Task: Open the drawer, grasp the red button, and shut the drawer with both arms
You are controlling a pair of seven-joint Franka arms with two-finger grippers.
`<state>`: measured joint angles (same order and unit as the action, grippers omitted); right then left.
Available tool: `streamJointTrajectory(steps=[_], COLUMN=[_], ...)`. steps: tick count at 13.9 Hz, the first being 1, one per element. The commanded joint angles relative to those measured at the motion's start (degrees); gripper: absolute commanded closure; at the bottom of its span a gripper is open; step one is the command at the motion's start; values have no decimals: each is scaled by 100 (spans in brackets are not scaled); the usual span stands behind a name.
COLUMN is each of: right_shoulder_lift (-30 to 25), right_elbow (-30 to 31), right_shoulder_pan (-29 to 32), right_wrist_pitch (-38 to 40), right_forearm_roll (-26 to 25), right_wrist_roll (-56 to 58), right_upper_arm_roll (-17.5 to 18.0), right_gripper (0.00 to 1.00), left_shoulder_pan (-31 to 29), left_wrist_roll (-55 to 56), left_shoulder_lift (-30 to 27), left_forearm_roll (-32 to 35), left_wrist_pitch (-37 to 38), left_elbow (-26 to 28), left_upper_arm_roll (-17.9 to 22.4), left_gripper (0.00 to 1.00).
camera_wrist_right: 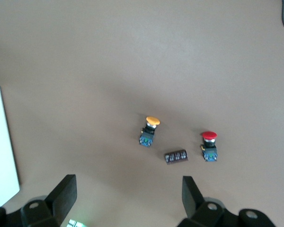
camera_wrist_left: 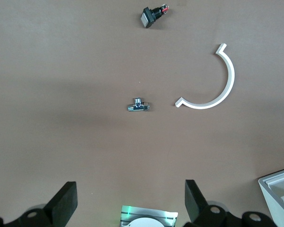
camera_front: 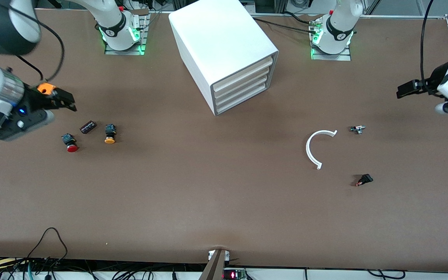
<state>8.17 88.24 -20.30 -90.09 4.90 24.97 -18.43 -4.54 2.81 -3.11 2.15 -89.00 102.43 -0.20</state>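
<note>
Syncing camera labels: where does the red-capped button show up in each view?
Front view: the red-capped button lies on the table toward the right arm's end, beside the small dark block and nearer the camera than it.
Left wrist view: not in it.
Right wrist view: red-capped button beside the same block.
Shared landmark: the orange-capped button, on the block's opposite flank in both.

surface (camera_front: 193,186): looking matt, brown, faintly felt-like
cabinet (camera_front: 216,39): showing smooth white plastic, dull sheen
fitting (camera_wrist_left: 137,106), beside the cabinet's curved white strip (camera_wrist_left: 213,80): gleaming like polished metal
button (camera_wrist_right: 209,145): showing a glossy red cap
</note>
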Motion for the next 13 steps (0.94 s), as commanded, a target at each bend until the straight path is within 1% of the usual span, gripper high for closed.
streamJointTrajectory(steps=[1, 2, 4, 5, 9, 13], right_shoulder_lift=[-674, -850, -1018, -1036, -1037, -1010], right_elbow=[491, 623, 712, 721, 678, 537], right_shoulder_pan=[666, 833, 1359, 1440, 1432, 1371], right_wrist_pitch=[36, 27, 35, 53, 62, 36], right_forearm_roll=[-217, -226, -401, -472, -490, -472], right_wrist_roll=[77, 208, 402, 412, 403, 333], right_upper_arm_roll=[621, 734, 1225, 1289, 1298, 1315], right_gripper=[1, 1, 1, 1, 1, 1], left_shoulder_pan=[41, 50, 59, 67, 67, 50], left_wrist_roll=[-79, -79, -131, -149, -167, -571], left_shoulder_lift=[-234, -234, -225, -199, -190, -199], left_forearm_roll=[-48, -39, 13, 22, -56, -74], left_wrist_pitch=[-21, -64, -248, -389, -864, -838], left_elbow=[137, 119, 84, 75, 58, 75], left_upper_arm_roll=[11, -7, -42, -51, -51, -42], left_gripper=[0, 0, 0, 0, 0, 0])
